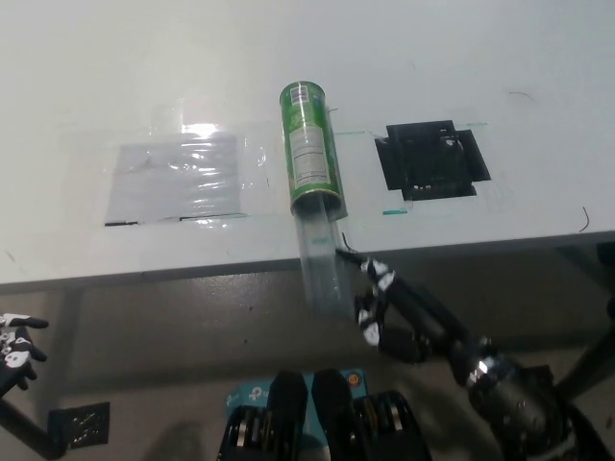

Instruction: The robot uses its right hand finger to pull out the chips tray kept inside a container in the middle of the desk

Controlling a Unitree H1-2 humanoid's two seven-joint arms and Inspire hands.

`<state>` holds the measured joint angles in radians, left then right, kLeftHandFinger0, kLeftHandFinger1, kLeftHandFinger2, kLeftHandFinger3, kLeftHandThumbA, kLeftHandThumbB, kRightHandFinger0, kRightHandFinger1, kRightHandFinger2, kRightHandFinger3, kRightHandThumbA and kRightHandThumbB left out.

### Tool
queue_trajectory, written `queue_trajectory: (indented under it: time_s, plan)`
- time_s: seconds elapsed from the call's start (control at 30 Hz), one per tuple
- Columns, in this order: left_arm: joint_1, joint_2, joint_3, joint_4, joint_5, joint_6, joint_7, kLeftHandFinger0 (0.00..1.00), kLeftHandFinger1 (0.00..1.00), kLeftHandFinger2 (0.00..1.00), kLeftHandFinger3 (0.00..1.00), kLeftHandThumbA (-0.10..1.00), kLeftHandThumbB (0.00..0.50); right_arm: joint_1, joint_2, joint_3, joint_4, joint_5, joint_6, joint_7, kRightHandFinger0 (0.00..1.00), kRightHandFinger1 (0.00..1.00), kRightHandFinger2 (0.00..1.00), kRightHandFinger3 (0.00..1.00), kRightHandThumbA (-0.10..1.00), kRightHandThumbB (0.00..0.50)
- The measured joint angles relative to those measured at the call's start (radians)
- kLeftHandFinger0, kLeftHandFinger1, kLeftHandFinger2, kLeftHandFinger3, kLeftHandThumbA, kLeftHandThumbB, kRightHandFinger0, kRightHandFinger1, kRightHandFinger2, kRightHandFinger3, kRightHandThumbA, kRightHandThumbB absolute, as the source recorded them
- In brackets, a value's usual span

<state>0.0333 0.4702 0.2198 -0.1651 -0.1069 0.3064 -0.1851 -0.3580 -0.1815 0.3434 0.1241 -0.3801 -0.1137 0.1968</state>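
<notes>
Head view: the green container (310,147) lies on its side mid-surface (144,77), mouth toward 6 o'clock. The clear chips tray (322,264) juts from it, overhanging the surface edge, so the pull looks largely done; only the tray's last part seems left inside. The black right hand (389,307), at 5 o'clock, reaches one finger to the tray's side, gripping nothing. The black left hand (14,341) rests at 8 o'clock, fingers spread, empty.

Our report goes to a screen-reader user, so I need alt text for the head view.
A green chips can lies on its side on a white desk, its clear tray pulled out past the desk's edge. The robot's black right hand touches a fingertip to the tray's side. Its black left hand rests at the lower left.
</notes>
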Motion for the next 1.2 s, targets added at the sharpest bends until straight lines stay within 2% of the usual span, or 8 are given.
queue_trajectory:
  time_s: [0.17, 0.3, 0.6, 0.83, 0.87, 0.9, 1.0, 1.2]
  plan:
    - [0.006, 0.0, 0.0, 0.0, -0.001, 0.001, 0.0, 0.29, 0.28, 0.34, 0.52, 0.22, 0.0, -0.068, -0.008, -0.002, -0.046, -0.003, -0.01, 0.003, 0.08, 0.28, 1.0, 1.0, -0.1, 0.302]
    - [0.007, 0.0, 0.0, 0.0, -0.001, 0.001, 0.0, 0.29, 0.27, 0.34, 0.5, 0.21, 0.0, -0.075, -0.014, -0.015, -0.09, 0.009, -0.011, 0.01, 0.15, 0.42, 1.0, 1.0, -0.1, 0.27]
    - [0.009, -0.001, 0.003, 0.0, -0.001, 0.001, -0.001, 0.29, 0.28, 0.35, 0.51, 0.21, 0.0, 0.019, -0.09, -0.09, -0.173, 0.071, -0.022, 0.031, 0.15, 0.31, 1.0, 1.0, -0.1, 0.23]
    - [0.014, -0.002, 0.005, 0.002, -0.001, 0.0, 0.0, 0.28, 0.27, 0.34, 0.5, 0.2, 0.0, 0.121, -0.093, -0.266, -0.248, 0.124, 0.014, 0.009, 0.0, 0.05, 1.0, 1.0, -0.1, 0.217]
    - [0.014, -0.002, 0.005, 0.002, -0.001, 0.0, -0.001, 0.28, 0.27, 0.34, 0.5, 0.2, 0.0, 0.131, -0.088, -0.288, -0.249, 0.131, 0.018, 0.003, 0.03, 0.03, 1.0, 1.0, -0.1, 0.219]
    - [0.014, -0.002, 0.005, 0.002, -0.001, 0.0, -0.001, 0.27, 0.27, 0.35, 0.51, 0.19, 0.0, 0.141, -0.08, -0.311, -0.249, 0.137, 0.02, -0.005, 0.26, 0.12, 1.0, 1.0, -0.1, 0.2]
    - [0.015, -0.002, 0.005, 0.002, -0.001, 0.0, -0.001, 0.27, 0.27, 0.35, 0.51, 0.18, 0.0, 0.176, -0.044, -0.37, -0.247, 0.157, 0.024, -0.028, 0.33, 0.14, 1.0, 1.0, -0.1, 0.203]
    - [0.017, -0.003, 0.005, 0.003, -0.002, 0.0, -0.001, 0.29, 0.28, 0.36, 0.52, 0.18, 0.0, 0.217, 0.025, -0.453, -0.221, 0.194, 0.046, -0.068, 0.0, 0.05, 0.94, 1.0, -0.1, 0.184]
